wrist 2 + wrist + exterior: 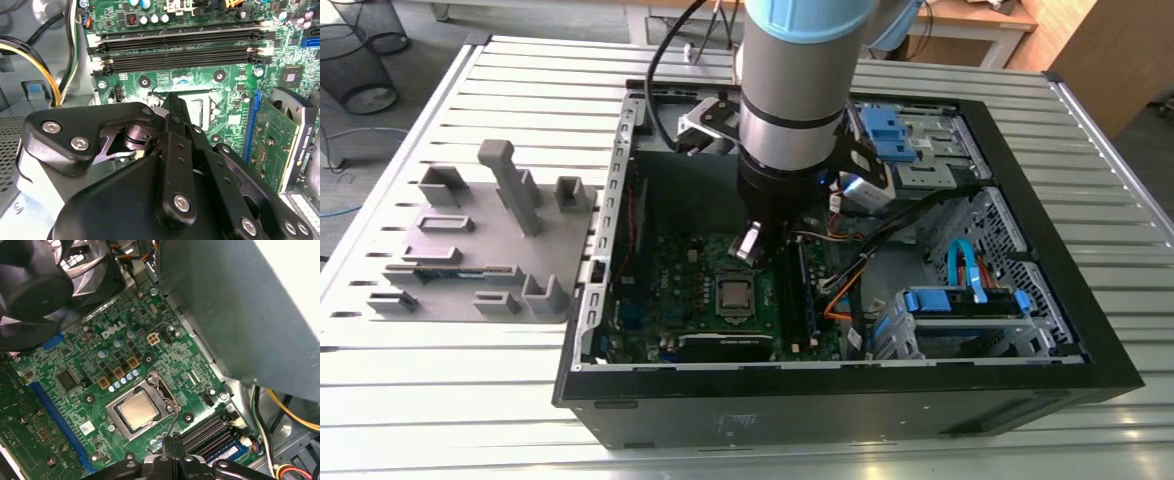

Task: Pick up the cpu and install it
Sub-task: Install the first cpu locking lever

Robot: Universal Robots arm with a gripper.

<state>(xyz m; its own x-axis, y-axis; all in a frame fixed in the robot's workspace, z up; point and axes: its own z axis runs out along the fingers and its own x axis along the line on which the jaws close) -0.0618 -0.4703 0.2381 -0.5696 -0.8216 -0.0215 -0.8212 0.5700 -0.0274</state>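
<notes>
The cpu (735,293) lies flat in its socket on the green motherboard (678,268) inside the open computer case (854,392). In the first wrist view its dull silver top (139,410) sits framed by the metal socket frame (162,390). My gripper (750,246) hangs just above the board, over the far edge of the socket, with its black fingers (176,117) together and nothing seen between them. A thin metal lever (174,426) runs from the socket's edge toward my gripper (170,441); whether they touch I cannot tell.
Black memory slots (180,47) lie beside the socket. A fan (30,285), yellow and orange cables (44,70) and blue-tabbed drive cages (967,300) crowd the case. A grey fixture tray (467,250) stands on the slatted table at the exterior view's left.
</notes>
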